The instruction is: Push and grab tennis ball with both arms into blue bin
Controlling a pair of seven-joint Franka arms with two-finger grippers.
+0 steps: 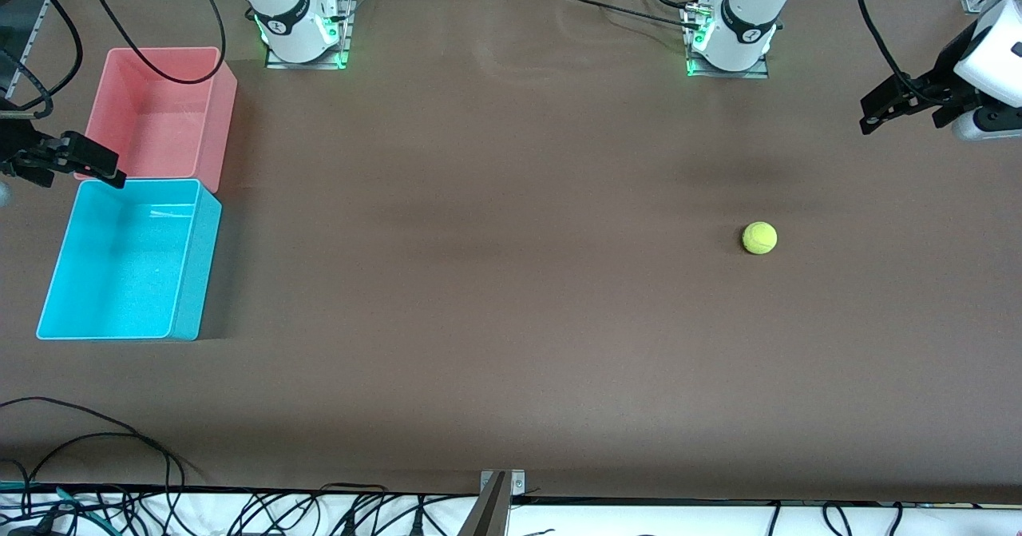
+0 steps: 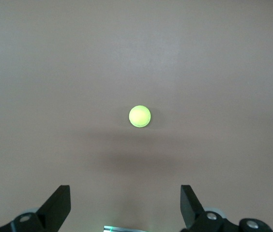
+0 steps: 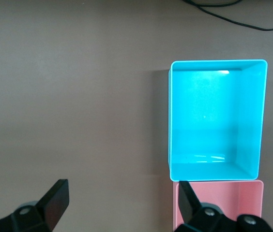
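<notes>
Nearest the front camera sat the blue bin (image 1: pixel 128 260), empty for the tennis ball (image 1: pixel 759 238) lying well apart toward the left arm's end, so the left gripper (image 2: pixel 125 205) hung spread above it while the right gripper (image 3: pixel 122 203), likewise spread, waited over the bins.

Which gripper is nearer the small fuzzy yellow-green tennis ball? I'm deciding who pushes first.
Left. The left gripper hangs open above the table at the fuzzy yellow-green tennis ball's end; the right gripper hangs open over the bins.
</notes>
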